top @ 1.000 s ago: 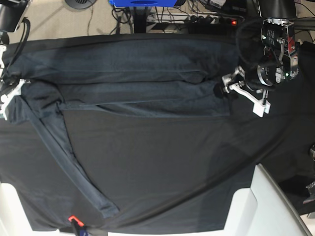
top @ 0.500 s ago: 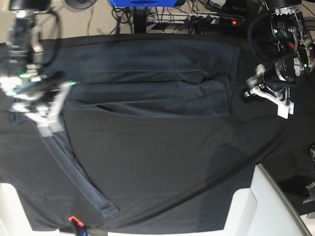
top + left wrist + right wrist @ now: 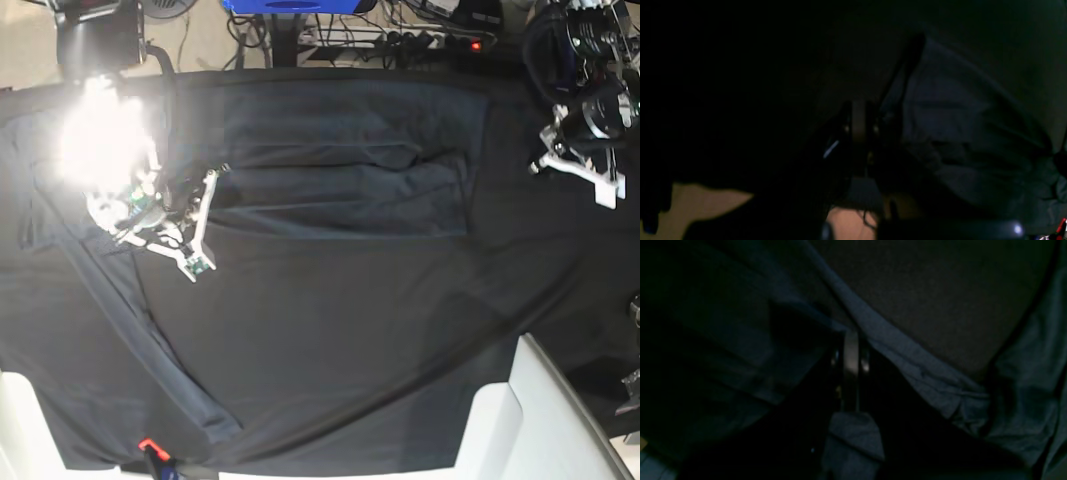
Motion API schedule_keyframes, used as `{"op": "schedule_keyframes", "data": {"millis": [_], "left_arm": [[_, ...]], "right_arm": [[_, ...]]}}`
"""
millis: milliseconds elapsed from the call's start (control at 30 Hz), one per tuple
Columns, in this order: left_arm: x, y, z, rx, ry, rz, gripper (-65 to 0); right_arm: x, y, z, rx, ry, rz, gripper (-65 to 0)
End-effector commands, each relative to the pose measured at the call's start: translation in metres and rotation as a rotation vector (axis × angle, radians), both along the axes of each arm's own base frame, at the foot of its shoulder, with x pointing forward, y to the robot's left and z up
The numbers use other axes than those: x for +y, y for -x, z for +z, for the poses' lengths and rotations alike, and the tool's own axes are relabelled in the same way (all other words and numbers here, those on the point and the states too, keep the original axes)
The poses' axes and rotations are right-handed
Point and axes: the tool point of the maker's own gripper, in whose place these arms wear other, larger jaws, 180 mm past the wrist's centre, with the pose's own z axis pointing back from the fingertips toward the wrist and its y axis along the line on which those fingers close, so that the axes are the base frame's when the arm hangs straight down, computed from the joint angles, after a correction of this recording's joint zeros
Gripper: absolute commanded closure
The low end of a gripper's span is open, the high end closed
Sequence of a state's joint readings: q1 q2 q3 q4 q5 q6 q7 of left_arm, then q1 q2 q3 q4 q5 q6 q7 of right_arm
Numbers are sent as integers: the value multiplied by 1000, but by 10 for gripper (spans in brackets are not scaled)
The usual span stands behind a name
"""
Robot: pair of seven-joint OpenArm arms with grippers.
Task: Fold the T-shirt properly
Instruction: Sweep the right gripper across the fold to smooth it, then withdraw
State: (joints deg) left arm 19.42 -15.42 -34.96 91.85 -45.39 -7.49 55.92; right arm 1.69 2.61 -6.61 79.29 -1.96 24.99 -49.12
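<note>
Two tools, both pressed shut. Left tool (image 3: 572, 168) hanging over bare black cloth (image 3: 350, 330) off the T-shirt's right edge, apart from it; in its wrist view, fingers (image 3: 858, 123) flat together with nothing seen between them. Right tool (image 3: 190, 235) low over the shirt's left part; in its wrist view, fingers (image 3: 850, 353) closed with a shirt edge running right past the tips. Cannot tell whether cloth is pinched there.

One black cloth covering the whole tabletop. One T-shirt (image 3: 340, 170), dark slate-grey, spread across the far half, body folded into a wide band, one long sleeve (image 3: 150, 340) trailing down toward the near left corner. Two arms, one at each side. One bright glare patch (image 3: 100, 140) washing out the right arm's upper part.

Against a second ago: right tool was at the tabletop's left edge and half open, now well inward over the shirt and shut. Left tool was at the shirt's right edge and wide, now drawn off to the right and shut. Shirt body much as before.

Beige floor (image 3: 200, 30) beyond the far edge, with cables, one blue object (image 3: 290, 5) and one red light (image 3: 476, 45). White panels (image 3: 520, 400) at the near corners. One small orange tag (image 3: 147, 444) at the near edge.
</note>
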Motion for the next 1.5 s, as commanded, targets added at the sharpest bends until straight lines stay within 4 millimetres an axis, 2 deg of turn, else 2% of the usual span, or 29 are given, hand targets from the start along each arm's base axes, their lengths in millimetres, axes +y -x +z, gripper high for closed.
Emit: {"op": "schedule_keyframes", "data": {"millis": [0,200,467,700,867,1033,1167,1267,1333,1467], "left_arm": [[6,-7,11,-37,-21,-4,0],[6,-8,11,-39,-21,-3,0],[6,-10,12,-43,-20,-4,0],[6,-9,11,-41,-19,-3,0],[9,1,-6,7,9,25,0],[10,3,-10,17,13,31,0],[11,3,-9,15,11,31,0],[11,3,-9,14,11,30,0],[11,3,-9,14,11,30,0],[11,4,-9,15,12,31,0]], "right_arm": [[6,-15,11,-44,-25,4,-3],[13,-17,10,-39,-39,4,-3],[9,-18,-6,16,-36,-9,-3],[-5,-33,1,-11,-7,-13,-3],[-15,-40,6,-26,11,-16,-3],[-27,-46,-4,15,31,-30,-3],[-28,-52,-11,-1,5,-34,-3],[-35,-56,-14,-12,4,-41,-3],[-34,-65,-9,-57,-15,-39,-3],[-51,-79,7,-119,8,-42,-6]]}}
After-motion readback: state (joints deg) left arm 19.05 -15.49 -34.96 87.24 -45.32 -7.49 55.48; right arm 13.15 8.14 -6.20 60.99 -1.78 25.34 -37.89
